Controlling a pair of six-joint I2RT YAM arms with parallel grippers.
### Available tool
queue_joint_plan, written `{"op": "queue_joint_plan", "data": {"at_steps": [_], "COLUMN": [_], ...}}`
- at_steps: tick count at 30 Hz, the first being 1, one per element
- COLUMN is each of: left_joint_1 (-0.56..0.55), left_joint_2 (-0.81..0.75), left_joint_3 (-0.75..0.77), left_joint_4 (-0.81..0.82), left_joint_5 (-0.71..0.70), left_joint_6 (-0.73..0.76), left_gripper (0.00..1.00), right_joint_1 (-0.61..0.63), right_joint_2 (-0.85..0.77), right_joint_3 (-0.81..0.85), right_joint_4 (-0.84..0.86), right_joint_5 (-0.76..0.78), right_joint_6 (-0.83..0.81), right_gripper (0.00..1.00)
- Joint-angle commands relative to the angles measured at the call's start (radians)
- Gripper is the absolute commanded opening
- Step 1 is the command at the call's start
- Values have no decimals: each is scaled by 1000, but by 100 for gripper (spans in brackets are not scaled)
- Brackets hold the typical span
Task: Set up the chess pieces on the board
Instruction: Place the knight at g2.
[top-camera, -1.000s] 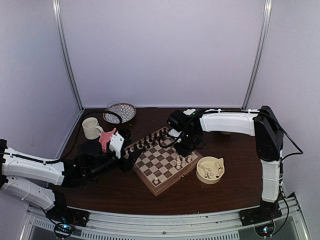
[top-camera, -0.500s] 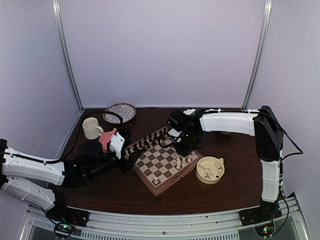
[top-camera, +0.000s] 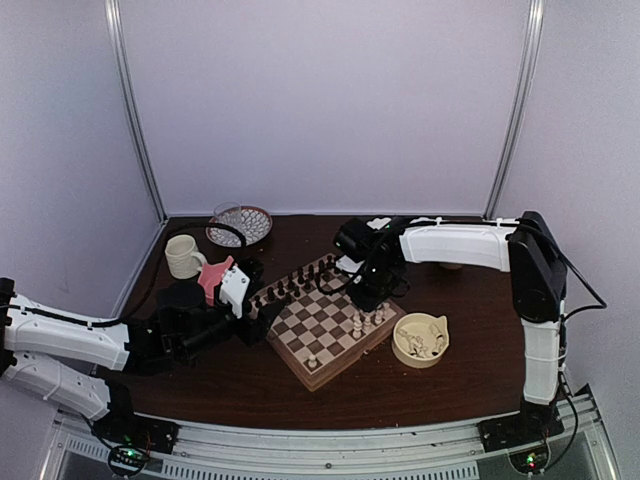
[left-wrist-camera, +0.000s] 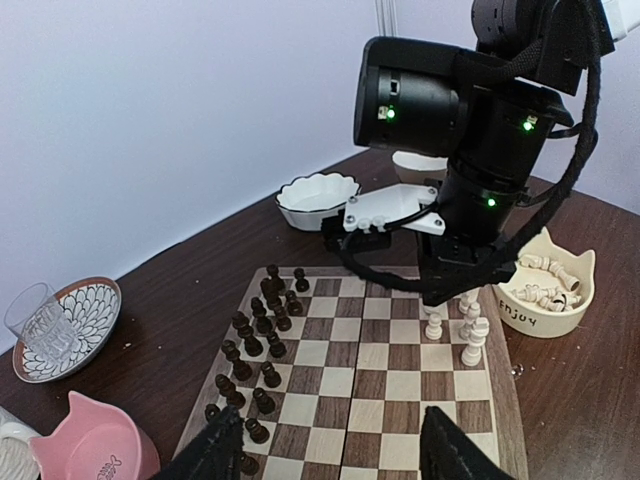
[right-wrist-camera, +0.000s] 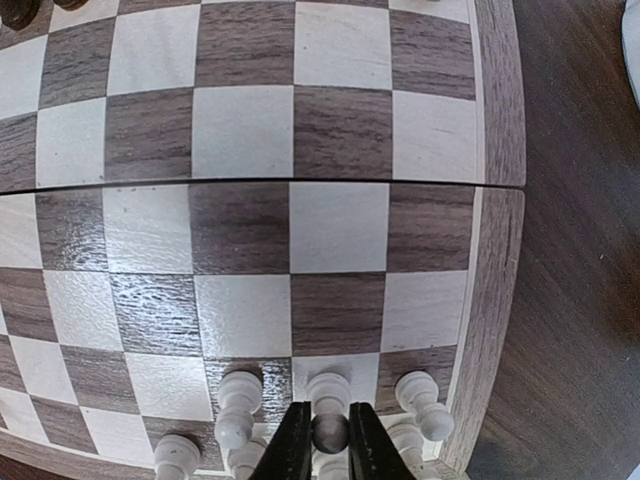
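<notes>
Cat bowl (top-camera: 421, 341) just beside board (top-camera: 318, 335): loose white pieces (left-wrist-camera: 548, 283) inside | right gripper (right-wrist-camera: 328, 445): pinching one white piece (right-wrist-camera: 329, 430) at board's edge row | left gripper (left-wrist-camera: 330, 435): spread, at board's opposite side

several cream chess pieces (right-wrist-camera: 418, 392) stand bunched on the board (right-wrist-camera: 340, 130).

Top view: dim, flat light from above, violet cast on the walls (top-camera: 320, 100); table (top-camera: 250, 385) nearly black, fine detail soft, shadows weak. Left wrist view: brighter and even; green LEDs (left-wrist-camera: 388, 112) glow on the right arm (left-wrist-camera: 470, 130); left gripper (left-wrist-camera: 333, 430) fingers dark, blurred at the bottom edge. Right wrist view: strong barrel distortion, the board (right-wrist-camera: 300, 230) lines bow outward; faint sheen on dark squares; chess piece (right-wrist-camera: 330, 432) between the dark fingertips (right-wrist-camera: 292, 450) slightly out of focus.
</notes>
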Motion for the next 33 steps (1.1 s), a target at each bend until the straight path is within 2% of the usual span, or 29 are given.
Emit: {"op": "queue_joint_plan", "data": {"at_steps": [1, 5, 11, 18, 23, 33], "left_joint_1": [6, 6, 5, 6, 6, 5], "left_joint_2": [5, 5, 3, 0, 1, 4], "left_joint_3": [28, 28, 28, 28, 28, 28], "left_joint_4": [34, 34, 34, 32, 32, 32], "left_joint_5": [11, 12, 12, 12, 13, 13], "left_joint_6": [8, 8, 9, 10, 10, 10], "left_gripper": [61, 61, 61, 61, 61, 61], "right_joint_1": [-8, -7, -7, -8, -8, -8], "right_joint_2": [9, 8, 10, -1, -5, -7], "right_joint_3": [24, 24, 29, 24, 23, 27], "right_joint_4": [2, 1, -15, -27, -31, -21], "right_joint_5": [17, 19, 23, 29, 31, 12], "right_joint_6": [0, 0, -6, -9, -8, -5], "right_gripper": [16, 15, 8, 8, 9, 18]}}
